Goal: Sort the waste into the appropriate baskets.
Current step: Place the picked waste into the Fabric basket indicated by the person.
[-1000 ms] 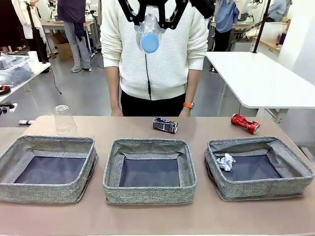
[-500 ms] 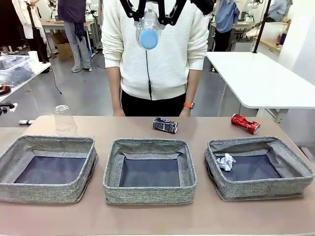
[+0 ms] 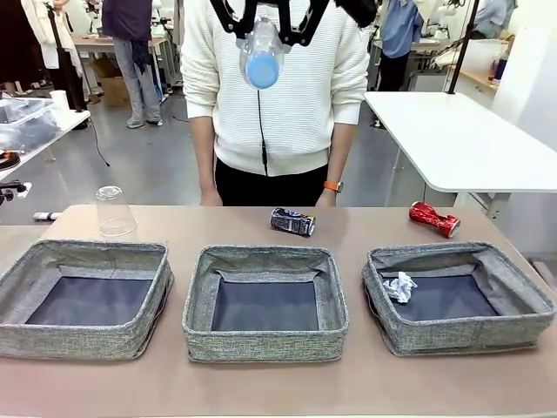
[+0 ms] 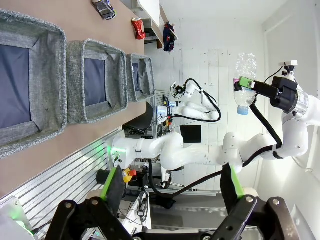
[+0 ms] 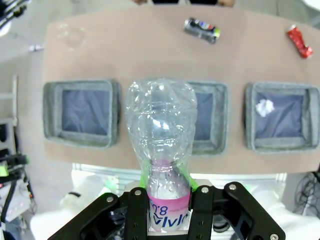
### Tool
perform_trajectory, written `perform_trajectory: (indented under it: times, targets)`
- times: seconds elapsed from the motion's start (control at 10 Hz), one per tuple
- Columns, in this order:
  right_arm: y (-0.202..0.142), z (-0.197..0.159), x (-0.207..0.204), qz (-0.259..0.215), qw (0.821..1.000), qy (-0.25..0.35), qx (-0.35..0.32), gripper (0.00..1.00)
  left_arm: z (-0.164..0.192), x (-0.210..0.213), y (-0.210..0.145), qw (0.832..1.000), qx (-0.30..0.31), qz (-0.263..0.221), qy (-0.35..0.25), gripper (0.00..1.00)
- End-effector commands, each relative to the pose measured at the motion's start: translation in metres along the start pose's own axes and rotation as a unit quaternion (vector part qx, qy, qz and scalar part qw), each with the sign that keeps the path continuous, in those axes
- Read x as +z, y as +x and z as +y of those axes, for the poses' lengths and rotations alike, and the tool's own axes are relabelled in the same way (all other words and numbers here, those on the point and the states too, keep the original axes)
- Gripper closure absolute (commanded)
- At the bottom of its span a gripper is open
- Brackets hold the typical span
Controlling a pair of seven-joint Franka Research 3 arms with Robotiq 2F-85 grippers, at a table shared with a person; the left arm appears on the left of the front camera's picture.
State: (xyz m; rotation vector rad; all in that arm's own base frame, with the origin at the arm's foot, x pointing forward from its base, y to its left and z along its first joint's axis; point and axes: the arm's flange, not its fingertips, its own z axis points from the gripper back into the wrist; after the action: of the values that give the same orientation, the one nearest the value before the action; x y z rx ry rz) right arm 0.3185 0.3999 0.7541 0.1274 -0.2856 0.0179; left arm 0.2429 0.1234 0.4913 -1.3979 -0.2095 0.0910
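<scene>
High above the table's near side, my right gripper is shut on the clear plastic bottle, whose blue cap faces the front camera. In the right wrist view the bottle stands up from between the fingers, its pink label in the grip. Three grey baskets sit in a row: left, middle, right. A white paper wad lies in the right basket. Behind them on the table are a clear cup, a dark can and a red can. My left gripper is open and holds nothing.
A person in a white sweater stands at the table's far edge, hands down behind it. A white side table is at the right. Bare tabletop runs in front of the baskets and between them.
The bottle in my right gripper rose a little and drifted slightly left, then held still. Nothing on the table has moved.
</scene>
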Motion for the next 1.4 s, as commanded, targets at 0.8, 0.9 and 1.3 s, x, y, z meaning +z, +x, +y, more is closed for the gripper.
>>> perform_trajectory:
  times: [0.8, 0.9, 1.3]
  targets:
    - [-0.0019, -0.0028, 0.0005, 0.003, 1.0, 0.001, 0.003, 0.78, -0.0035, -0.001, -0.0007, 1.0, 0.001, -0.002, -0.011, 0.0]
    - [-0.0019, -0.0028, 0.0005, 0.003, 1.0, 0.001, 0.003, 0.78, -0.0035, -0.001, -0.0007, 1.0, 0.001, -0.002, -0.011, 0.0]
    - [-0.0019, -0.0028, 0.0005, 0.003, 1.0, 0.001, 0.003, 0.78, -0.0035, -0.001, -0.0007, 1.0, 0.001, -0.002, -0.011, 0.0]
